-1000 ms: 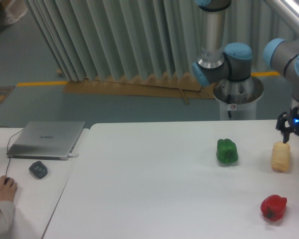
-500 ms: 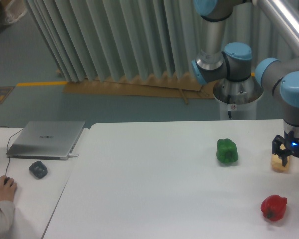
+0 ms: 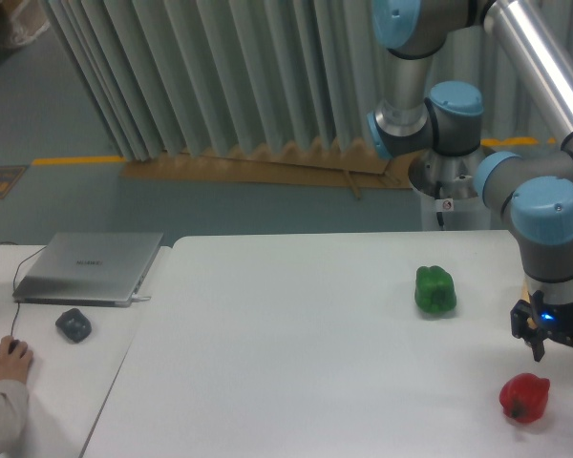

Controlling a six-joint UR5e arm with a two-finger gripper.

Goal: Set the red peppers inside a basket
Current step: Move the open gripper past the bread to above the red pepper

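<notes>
The red pepper, small and glossy, lies on the white table near its front right corner. My gripper hangs just above and slightly right of it, pointing down, with its dark fingers spread open and nothing between them. Part of the gripper is cut off by the right edge of the frame. No basket is in view.
A green bell pepper sits left of the gripper. On the left are a closed laptop, a dark mouse-like object and a person's hand. The robot's base stands behind the table.
The arm has swung forward and down from the pale corn-like piece toward the red pepper. That pale piece is now hidden behind the gripper.
</notes>
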